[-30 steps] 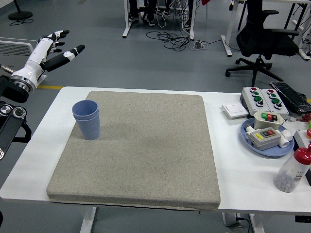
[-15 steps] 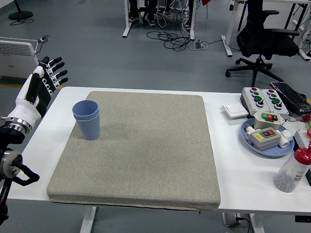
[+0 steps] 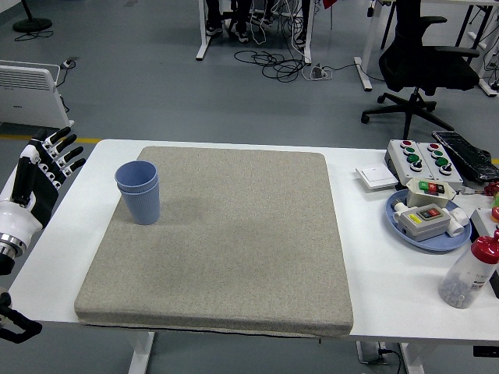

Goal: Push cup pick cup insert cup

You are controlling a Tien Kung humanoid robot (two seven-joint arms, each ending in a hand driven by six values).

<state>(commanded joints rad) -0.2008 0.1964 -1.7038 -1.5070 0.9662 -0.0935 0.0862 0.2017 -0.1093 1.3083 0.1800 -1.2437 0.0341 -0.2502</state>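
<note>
No writing on anything here is big enough to read.

2 blue cups (image 3: 139, 192) sit one inside the other, so they look like 1 tall cup with 2 rims. They are smooth and round, wider at the top. The stack stands upright on the far left part of a grey mat (image 3: 226, 241). The mat is 1 big square pad with a rough, fuzzy top and soft round corners. It lies on the white table (image 3: 366, 257) and covers most of it.

The left hand (image 3: 35, 183) is off the table's left edge, well apart from the cups. Its fingers (image 3: 64, 152) are black and white, stretched out straight and spread, and they hold nothing.

On the right side of the table there is 1 round blue plate (image 3: 405, 230) with 2 grey button boxes (image 3: 425, 210) on it. Behind it is 1 more box with red and green buttons (image 3: 421, 156). Near it lies 1 flat white square (image 3: 377, 178). At the right edge stands 1 clear bottle (image 3: 470, 273) with a red cap.

1 black office chair (image 3: 425, 58) stands on the grey floor behind the table.
</note>
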